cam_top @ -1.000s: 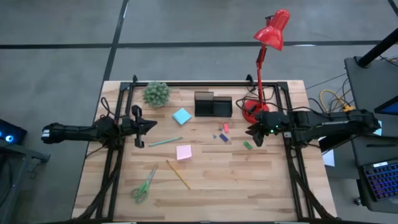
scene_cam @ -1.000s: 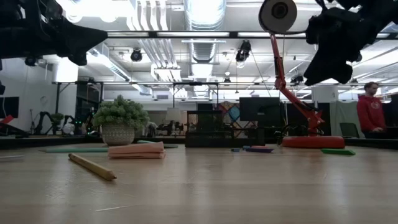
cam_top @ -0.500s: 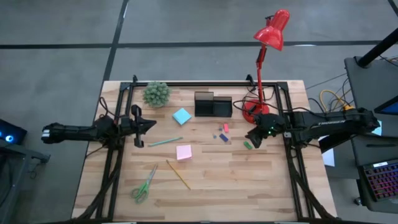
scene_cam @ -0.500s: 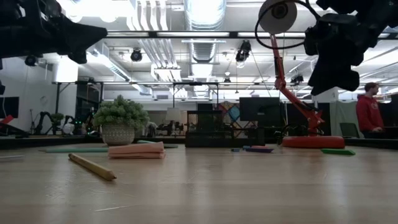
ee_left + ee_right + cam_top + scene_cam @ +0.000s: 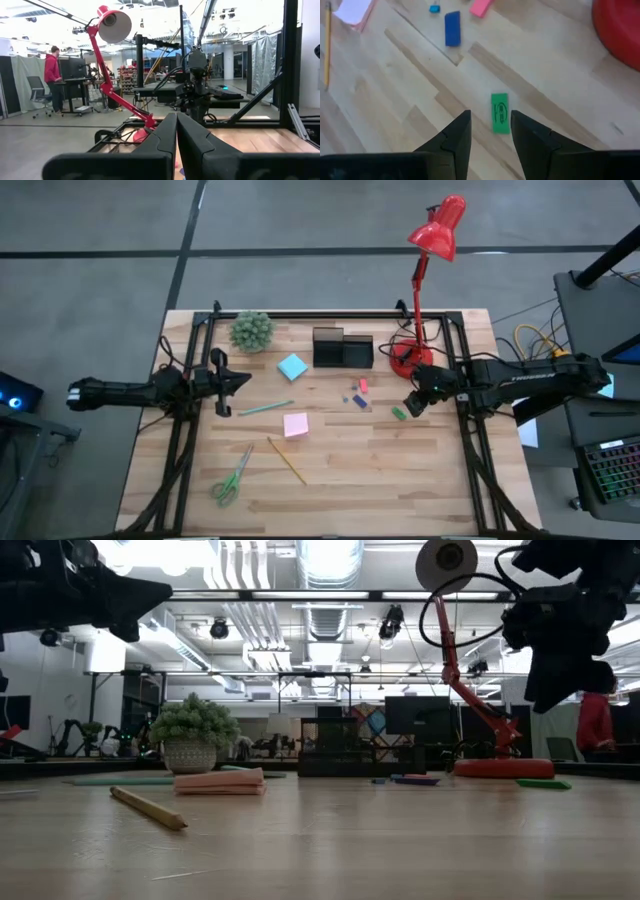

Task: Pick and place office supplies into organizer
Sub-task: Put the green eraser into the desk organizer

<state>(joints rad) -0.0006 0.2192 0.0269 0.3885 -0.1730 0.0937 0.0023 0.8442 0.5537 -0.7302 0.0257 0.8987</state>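
No readable text anywhere; only an illegible dark oval mark on the green piece [image 5: 500,113]

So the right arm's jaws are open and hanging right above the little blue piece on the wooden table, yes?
Not quite. The right gripper has its jaws open, but the right wrist view shows them over the small green rectangular piece, not the dark blue rectangular piece, which lies farther off on the wooden table.

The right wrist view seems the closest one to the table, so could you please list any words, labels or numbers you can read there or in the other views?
Green eraser: a dark oval mark is printed on it, too blurred to read.
No other object shows any readable words, numbers or signs in any view.
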